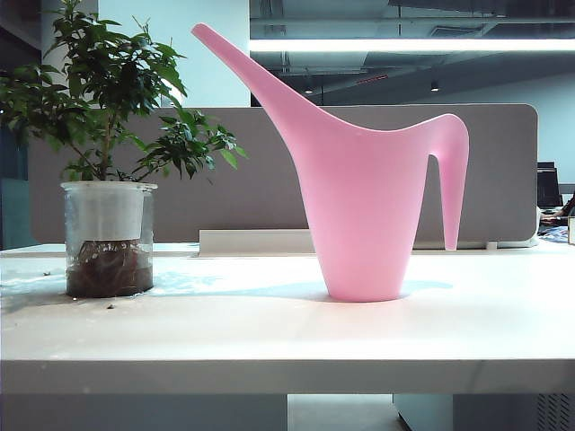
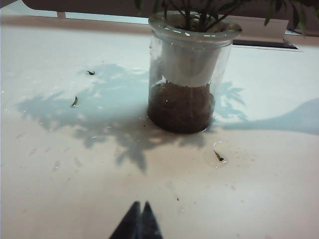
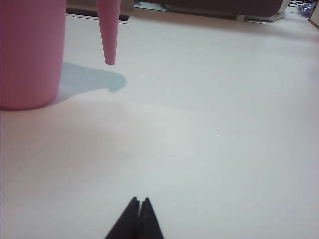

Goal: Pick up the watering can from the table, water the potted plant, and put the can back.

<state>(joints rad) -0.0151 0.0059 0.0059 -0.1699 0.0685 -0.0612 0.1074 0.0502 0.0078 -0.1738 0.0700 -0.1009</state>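
Observation:
The pink watering can (image 1: 364, 206) stands upright on the white table (image 1: 269, 332), spout pointing up and toward the potted plant (image 1: 108, 233) at the left. The plant's clear pot (image 2: 187, 79) shows dark soil. My left gripper (image 2: 140, 204) is shut and empty, low over the table, well short of the pot. The right wrist view shows the can's body (image 3: 30, 50) and its handle tip (image 3: 108, 35). My right gripper (image 3: 139, 200) is shut and empty, far back from the can. Neither gripper shows in the exterior view.
Small bits of leaf (image 2: 75, 101) and water drops (image 2: 217, 157) lie on the table around the pot. A grey partition (image 1: 269, 171) runs along the table's far edge.

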